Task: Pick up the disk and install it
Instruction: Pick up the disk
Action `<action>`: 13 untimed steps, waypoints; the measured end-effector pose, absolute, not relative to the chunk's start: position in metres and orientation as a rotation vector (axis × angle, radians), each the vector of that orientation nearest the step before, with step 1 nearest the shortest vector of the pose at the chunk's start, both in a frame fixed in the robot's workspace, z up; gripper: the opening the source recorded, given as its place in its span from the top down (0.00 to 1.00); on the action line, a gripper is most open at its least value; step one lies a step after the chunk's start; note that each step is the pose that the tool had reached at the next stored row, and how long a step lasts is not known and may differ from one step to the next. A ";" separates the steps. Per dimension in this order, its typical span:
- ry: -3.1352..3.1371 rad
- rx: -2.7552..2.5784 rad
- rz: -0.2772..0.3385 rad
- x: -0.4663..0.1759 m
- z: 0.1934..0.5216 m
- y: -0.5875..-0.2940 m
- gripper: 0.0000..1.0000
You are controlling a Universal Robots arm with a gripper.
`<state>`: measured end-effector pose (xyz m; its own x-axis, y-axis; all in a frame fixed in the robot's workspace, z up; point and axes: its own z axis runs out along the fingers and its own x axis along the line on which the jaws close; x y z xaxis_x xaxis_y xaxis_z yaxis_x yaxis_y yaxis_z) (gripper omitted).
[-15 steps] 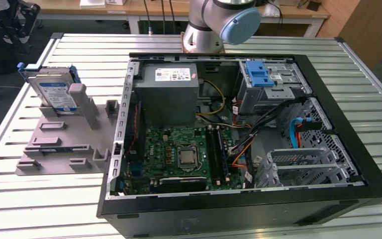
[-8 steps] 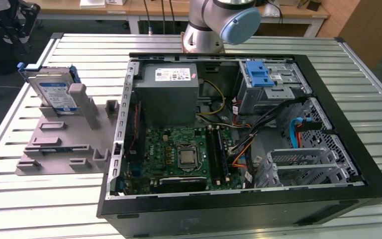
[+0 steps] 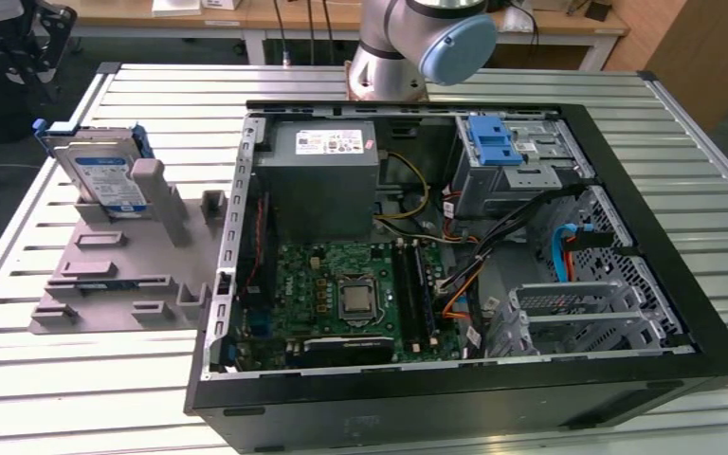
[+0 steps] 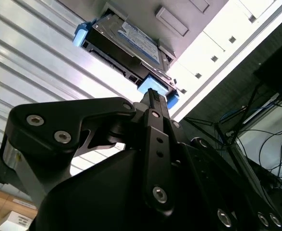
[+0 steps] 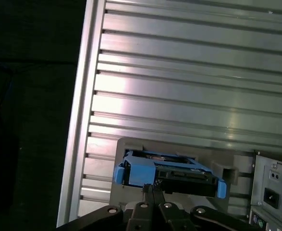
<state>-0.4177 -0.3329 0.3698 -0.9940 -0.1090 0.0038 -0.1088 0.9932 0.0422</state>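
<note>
Standing upright on its edge, the disk (image 3: 101, 173) is held in a slot of a grey plastic fixture (image 3: 111, 275). The fixture is laid on the slatted aluminium bench (image 3: 73, 379), at about nine o'clock from the open computer case (image 3: 465, 409) in the exterior view. The silver body is framed by a blue carrier bracket, and a white-and-blue label is seen on its broad face.

The gripper (image 5: 150, 189) is seen in both wrist views with its fingers pressed together and nothing clamped between them. It is poised above and a little way off from the blue bracket at the disk's upper edge; they do not touch. In the exterior view the black gripper assembly is found at about eleven o'clock from the disk, near the bench's far corner.

Inside the case, a grey power supply (image 3: 319, 180) with a white sticker is placed at twelve o'clock from the green motherboard (image 3: 338, 294). A silver drive cage (image 3: 522, 161) with a blue latch is set at about two o'clock from the motherboard. The robot arm (image 3: 402, 38) is seen at twelve o'clock from the case.
</note>
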 end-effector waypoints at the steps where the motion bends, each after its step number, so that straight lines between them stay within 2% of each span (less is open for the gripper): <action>1: -3.129 0.182 -0.066 -0.418 0.370 -0.333 0.89; 13: -3.106 0.401 -0.065 -0.418 0.369 -0.333 0.89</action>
